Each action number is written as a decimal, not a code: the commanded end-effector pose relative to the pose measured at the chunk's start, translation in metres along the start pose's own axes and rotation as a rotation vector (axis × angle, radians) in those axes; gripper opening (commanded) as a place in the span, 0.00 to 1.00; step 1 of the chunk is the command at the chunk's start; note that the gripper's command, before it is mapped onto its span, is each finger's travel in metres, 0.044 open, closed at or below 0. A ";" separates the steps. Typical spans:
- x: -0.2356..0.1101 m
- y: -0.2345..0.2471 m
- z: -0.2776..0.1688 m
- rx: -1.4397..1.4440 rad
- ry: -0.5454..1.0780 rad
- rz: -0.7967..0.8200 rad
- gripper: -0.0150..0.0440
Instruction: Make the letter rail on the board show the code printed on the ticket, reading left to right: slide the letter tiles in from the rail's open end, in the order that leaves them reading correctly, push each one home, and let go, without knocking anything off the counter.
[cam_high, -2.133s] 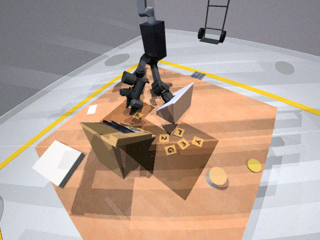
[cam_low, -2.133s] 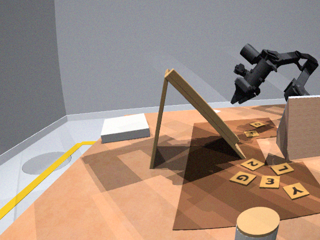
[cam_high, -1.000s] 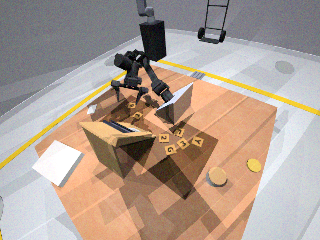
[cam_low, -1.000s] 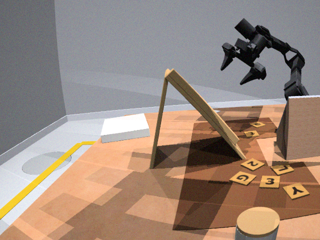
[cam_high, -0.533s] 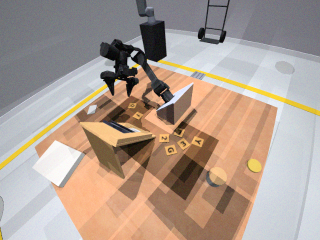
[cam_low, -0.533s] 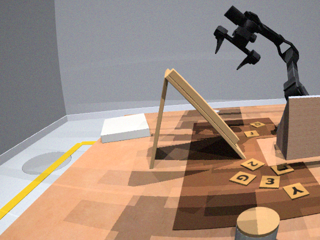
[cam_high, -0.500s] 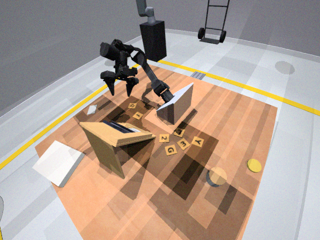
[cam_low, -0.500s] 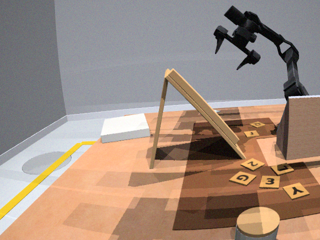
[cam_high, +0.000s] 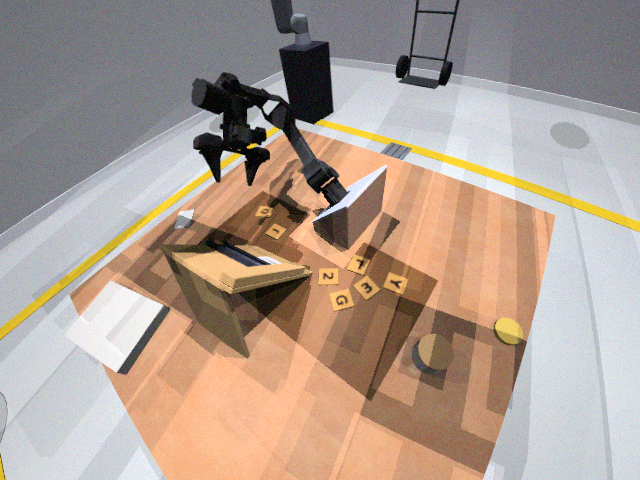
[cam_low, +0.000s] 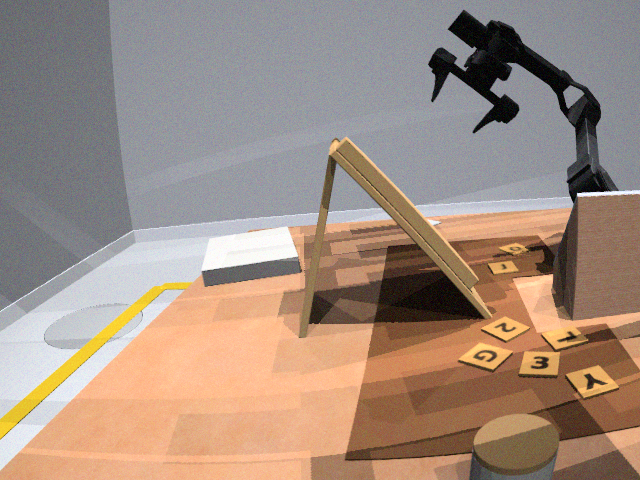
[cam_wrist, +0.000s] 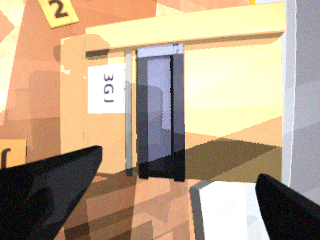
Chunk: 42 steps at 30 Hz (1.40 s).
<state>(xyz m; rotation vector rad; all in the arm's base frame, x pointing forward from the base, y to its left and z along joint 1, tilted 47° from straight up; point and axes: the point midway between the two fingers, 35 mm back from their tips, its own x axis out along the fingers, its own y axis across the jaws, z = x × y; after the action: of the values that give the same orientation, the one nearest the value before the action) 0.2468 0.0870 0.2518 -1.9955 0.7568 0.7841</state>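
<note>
While hanging high above the counter (cam_high: 320, 392), far behind the board (cam_high: 217, 266), one black arm (cam_high: 302, 147) with one pincer (cam_high: 233, 173) spread wide, pinching nothing. On that wooden counter, one tan board propped aslant like an easel, carrying one dark rail (cam_wrist: 160, 115) with no tile seen in it, and just beside the rail one white ticket (cam_wrist: 106, 87) printed 3GJ. Right of the board, one tall brown block (cam_high: 359, 206) with a white top, the arm's base hidden behind it. At the near left edge, one flat white box (cam_high: 113, 325). At the near right, one short round can (cam_high: 433, 352) and, farther right, one yellow disc (cam_high: 508, 330). At the far left, one small white card (cam_high: 184, 218). Seven yellow tiles lying flat: five clustered right of the board's foot, namely 2 (cam_high: 328, 276), G (cam_high: 341, 299), 3 (cam_high: 367, 287), L (cam_high: 358, 265) and Y (cam_high: 395, 282); two more behind the board, J (cam_high: 276, 230) and one (cam_high: 263, 210) too blurred to read.
</note>
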 end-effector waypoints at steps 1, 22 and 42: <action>-0.002 -0.001 -0.001 -0.004 -0.006 0.000 1.00; 0.104 0.003 0.123 1.209 0.151 0.255 0.83; 0.190 0.077 0.216 2.268 0.645 0.150 0.83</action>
<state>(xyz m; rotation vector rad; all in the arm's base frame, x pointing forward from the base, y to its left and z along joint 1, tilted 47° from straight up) 0.2718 0.1871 0.0346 -0.3288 1.2578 -0.3439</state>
